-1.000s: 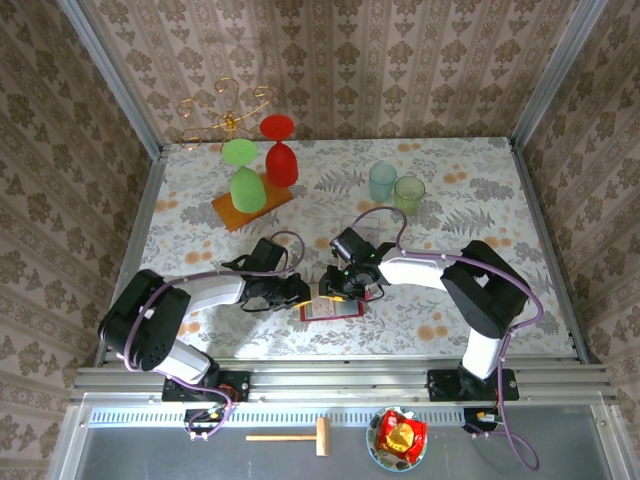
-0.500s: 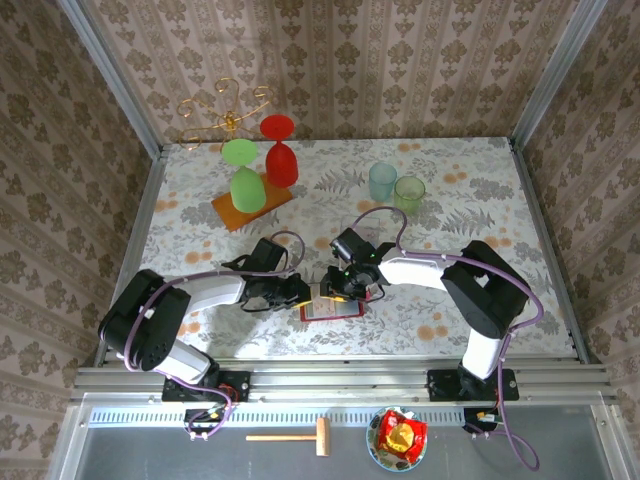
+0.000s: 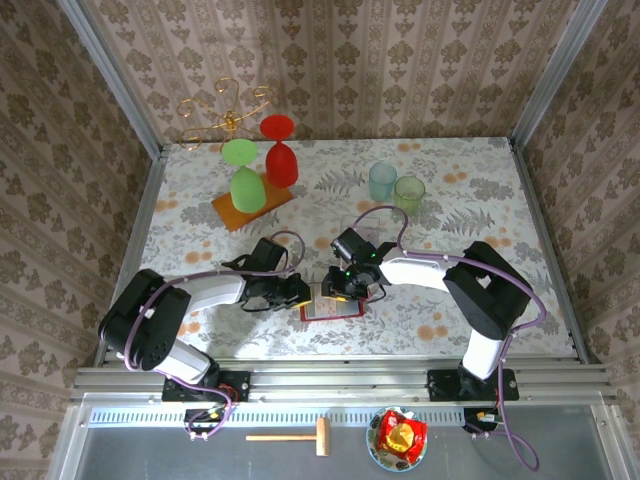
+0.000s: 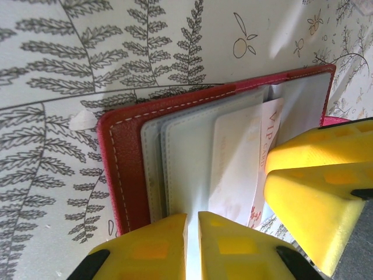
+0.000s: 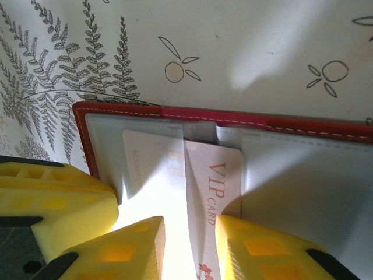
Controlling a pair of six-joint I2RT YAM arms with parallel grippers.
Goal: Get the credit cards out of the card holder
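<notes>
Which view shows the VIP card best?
Right wrist: the VIP card faces the camera, lettering readable, sticking out of the card holder between the right gripper fingers. Left wrist shows it partly hidden behind a yellow finger. From above, too small to tell.

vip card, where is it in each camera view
top external: VIP card is probably the pale patch on the red card holder, just below picture centre.
left wrist: right of centre, peeking from behind a clear pocket.
right wrist: lower centre, lettering readable.
shared landmark: the red card holder's stitched edge.
</notes>
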